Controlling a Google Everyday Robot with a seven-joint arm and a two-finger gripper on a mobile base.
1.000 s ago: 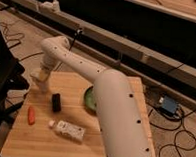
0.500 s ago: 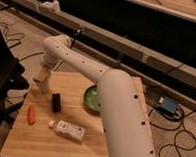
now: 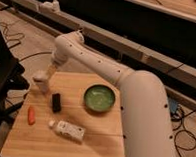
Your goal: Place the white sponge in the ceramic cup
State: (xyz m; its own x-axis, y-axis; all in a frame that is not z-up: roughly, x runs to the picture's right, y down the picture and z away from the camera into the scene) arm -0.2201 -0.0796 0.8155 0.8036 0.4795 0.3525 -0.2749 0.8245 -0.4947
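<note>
Four loose items sit on the wooden table (image 3: 103,138), logged left to right. Orange carrot-like piece (image 3: 31,115) lies near the left edge. White bottle (image 3: 67,129) with a printed label lies on its side toward the front, cap end pointing left. Small black block (image 3: 56,102) stands just above the bottle, apart from it. Green bowl (image 3: 99,98) sits right of centre, not covered by the white arm (image 3: 121,84).

Gripper (image 3: 41,82) is over the back-left corner of the table, above and left of the black block. A pale blocky shape sits at its tip; cannot tell whether that is the white sponge or part of the tool, nor how the tool is set. Ceramic cup not made out in this view.

Change from half a second earlier: gripper tip has shifted slightly toward the left edge and higher, farther from the table surface. Carrot piece, bottle, block and bowl unchanged in place.
</note>
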